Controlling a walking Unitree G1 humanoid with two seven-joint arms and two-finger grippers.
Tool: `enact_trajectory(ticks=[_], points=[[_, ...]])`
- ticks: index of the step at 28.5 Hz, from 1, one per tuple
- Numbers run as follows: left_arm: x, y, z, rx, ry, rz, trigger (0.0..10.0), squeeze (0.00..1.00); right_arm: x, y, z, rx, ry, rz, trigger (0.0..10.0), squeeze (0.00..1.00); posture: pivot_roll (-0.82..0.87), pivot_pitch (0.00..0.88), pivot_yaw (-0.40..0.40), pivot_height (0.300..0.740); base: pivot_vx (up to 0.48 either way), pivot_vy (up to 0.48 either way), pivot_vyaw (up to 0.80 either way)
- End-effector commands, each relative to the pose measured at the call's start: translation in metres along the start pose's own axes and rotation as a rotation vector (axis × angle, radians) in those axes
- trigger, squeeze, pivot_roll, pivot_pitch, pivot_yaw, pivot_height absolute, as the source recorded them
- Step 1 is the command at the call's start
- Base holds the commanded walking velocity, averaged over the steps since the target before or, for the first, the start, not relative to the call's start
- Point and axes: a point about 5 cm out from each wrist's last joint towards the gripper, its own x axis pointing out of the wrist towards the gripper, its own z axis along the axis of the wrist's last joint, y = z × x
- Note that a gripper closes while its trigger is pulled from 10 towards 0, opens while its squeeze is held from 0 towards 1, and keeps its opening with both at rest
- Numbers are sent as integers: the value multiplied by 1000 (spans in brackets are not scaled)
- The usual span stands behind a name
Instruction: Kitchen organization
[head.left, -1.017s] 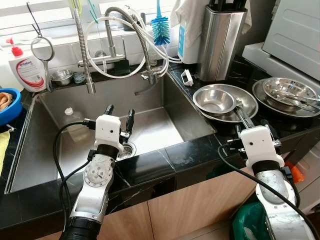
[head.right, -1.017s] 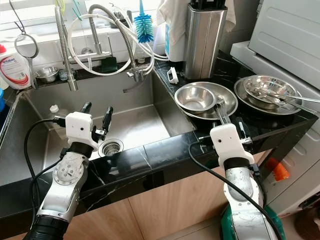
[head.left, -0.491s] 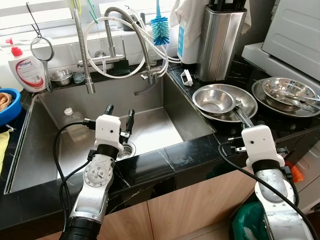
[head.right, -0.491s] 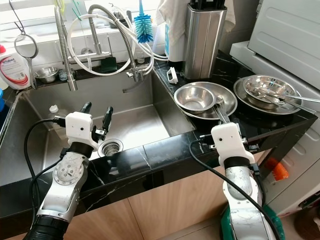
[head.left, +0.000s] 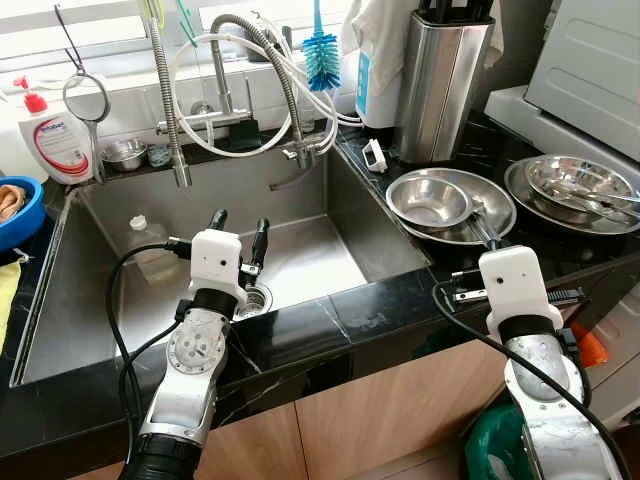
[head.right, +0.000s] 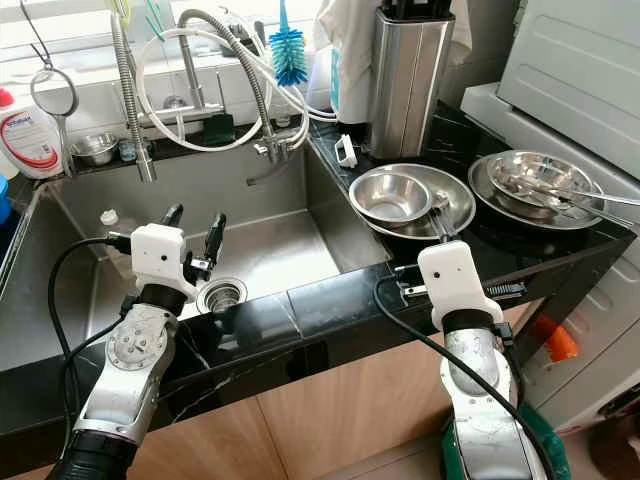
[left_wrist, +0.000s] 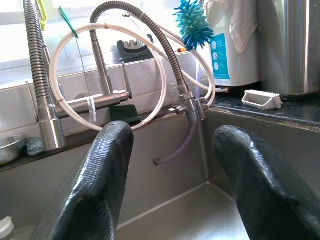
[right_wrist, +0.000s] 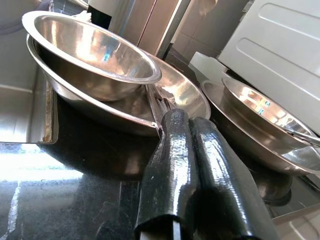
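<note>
A: We see the pan (head.left: 455, 215) on the black counter (head.left: 380, 305) right of the sink (head.left: 300, 260), a small bowl (head.left: 430, 200) sitting in it. Metal utensils in the pan stick out toward the counter's front edge, toward us.

B: Right arm reaches up from below the counter edge. The right gripper (right_wrist: 197, 150) has its fingers pressed together, nothing between them, tips right at the utensils; we can't tell if they touch them.

A: Left arm is raised over the sink, and the left gripper (head.left: 238, 235) points at the faucet (left_wrist: 107, 85). Fingers wide apart, holding nothing, hovering above the drain (head.right: 220, 294).

B: More steel bowls (head.right: 540, 180) sit stacked farther right.
</note>
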Motion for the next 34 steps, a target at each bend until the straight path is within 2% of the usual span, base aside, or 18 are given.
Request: enact_trajectory(ticks=[1, 2, 11, 12, 13, 17, 18, 26, 27, 32, 33, 34], points=[[-1, 1, -4, 5, 22, -5, 10000, 0, 1, 1, -1, 8, 11, 7, 588, 0, -130, 0, 57, 740, 0, 0, 0], [-1, 1, -4, 6, 23, -6, 10000, 0, 2, 1, -1, 13, 14, 3, 10000, 0, -128, 0, 58, 740, 0, 0, 0], [-2, 1, -4, 6, 21, -10, 10000, 0, 3, 1, 1, 36, 9, -9, 10000, 0, -130, 0, 59, 740, 0, 0, 0], [-2, 1, -4, 7, 21, -10, 10000, 0, 3, 1, 2, 42, 2, -10, 4078, 0, -130, 0, 59, 740, 0, 0, 0], [-2, 1, -4, 7, 21, -10, 10000, 0, 3, 1, 4, 47, -11, -11, 0, 0, -130, 0, 59, 740, 0, 0, 0], [-1, 2, -3, 11, 19, -6, 10000, 0, 4, 0, 12, 58, -48, -16, 0, 0, -127, 0, 57, 740, 0, 0, 0], [-1, 2, -4, 11, 20, -5, 10000, 0, 5, 0, 13, 60, -50, -20, 5176, 0, -127, 0, 57, 740, 0, 0, 0], [-1, 3, -4, 12, 21, -5, 10000, 0, 5, 0, 13, 60, -50, -23, 5176, 0, -127, 0, 57, 740, 0, 0, 0], [-2, 3, -4, 13, 24, 2, 10000, 0, 8, -7, 23, 86, -76, -68, 10000, 0, -125, 0, 52, 740, 0, 0, 0], [-2, 4, -4, 14, 25, 7, 10000, 0, 10, -9, 27, 97, -77, -75, 10000, 0, -125, 0, 50, 740, 0, 0, 0], [-1, 4, -4, 14, 25, 7, 10000, 0, 10, -8, 26, 103, -76, -70, 10000, 961, -125, 0, 50, 740, 0, 0, 0], [-1, 4, -4, 13, 25, 8, 10000, 0, 10, -8, 26, 105, -77, -69, 10000, 961, -125, 0, 50, 740, 0, 0, 0]])
